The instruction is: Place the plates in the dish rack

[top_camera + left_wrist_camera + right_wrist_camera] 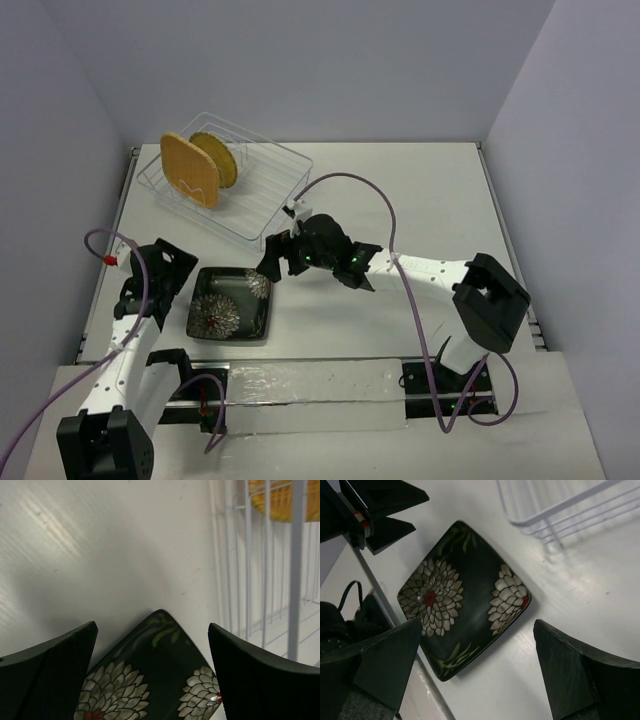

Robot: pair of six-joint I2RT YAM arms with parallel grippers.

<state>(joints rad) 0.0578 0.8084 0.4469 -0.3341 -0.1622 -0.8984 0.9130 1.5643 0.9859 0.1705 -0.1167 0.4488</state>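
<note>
Black plate (233,303) flat on the tabletop (420,200)!
Left end effector (151,630) faces its corner, right end effector (478,624) overhead; both released, empty.

One orange plate (190,170), one yellow plate (226,160) and one black flowered plate (232,304): three in all. One dish rack (283,168).

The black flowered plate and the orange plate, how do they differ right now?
The black plate lies flat on the table; the orange plate stands on edge in the dish rack. The black plate carries white flowers; the orange plate has a white wavy line near its rim. The black plate is not yet loaded; the orange plate is already racked. Both are squarish with rounded corners.
</note>
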